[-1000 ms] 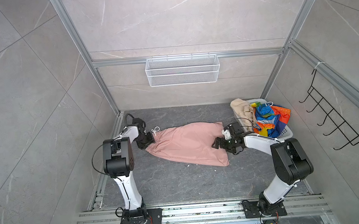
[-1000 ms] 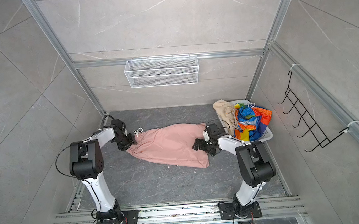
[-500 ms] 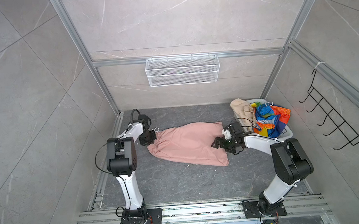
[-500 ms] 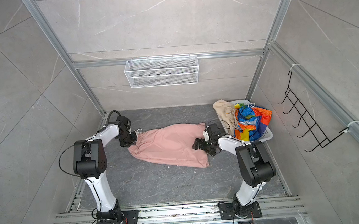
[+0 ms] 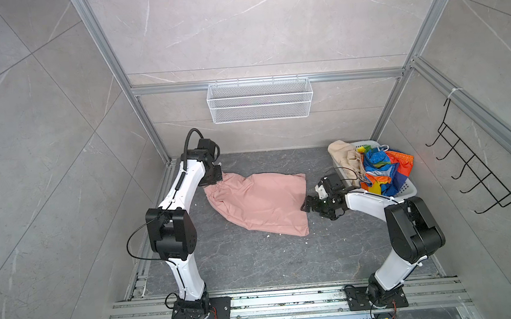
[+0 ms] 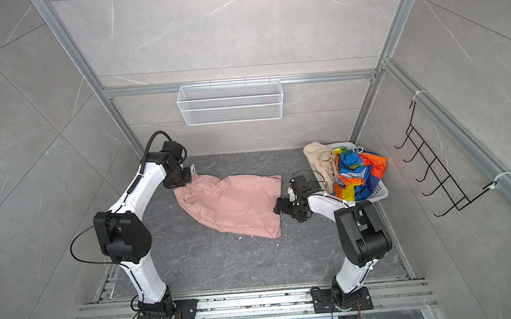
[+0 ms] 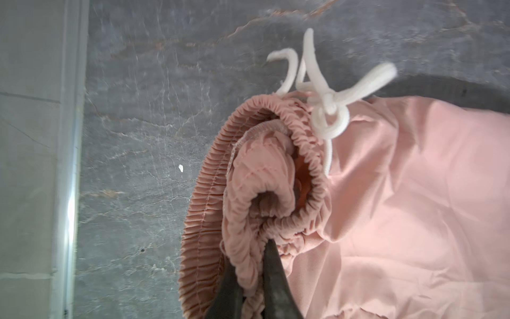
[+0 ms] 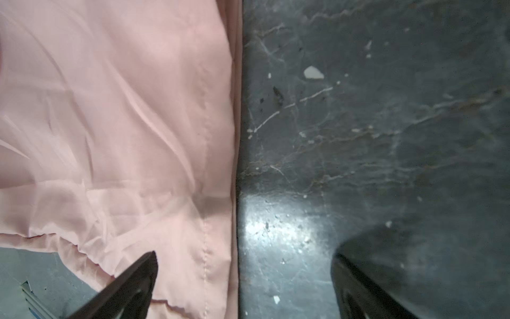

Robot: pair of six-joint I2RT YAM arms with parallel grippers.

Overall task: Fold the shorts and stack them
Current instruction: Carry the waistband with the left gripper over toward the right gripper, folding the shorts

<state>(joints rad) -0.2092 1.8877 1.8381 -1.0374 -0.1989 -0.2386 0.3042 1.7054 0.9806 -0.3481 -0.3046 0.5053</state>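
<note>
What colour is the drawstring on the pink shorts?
White; the drawstring shows best in the left wrist view.

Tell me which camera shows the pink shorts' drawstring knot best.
Left wrist view: the white drawstring knot sits close and large against the pink shorts' waistband. In a top view it is a tiny white speck; the right wrist view shows just the hem, no drawstring.

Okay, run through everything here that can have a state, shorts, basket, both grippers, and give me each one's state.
pink shorts: laid out on the floor, waistband corner gripped.
beige shorts: crumpled, draped over the basket's rim.
rainbow shorts: crumpled in the basket.
basket: upright, holding both.
drawstring: knotted.
left gripper: shut on the pink shorts' waistband.
right gripper: open, fingers straddling the pink shorts' hem.
</note>
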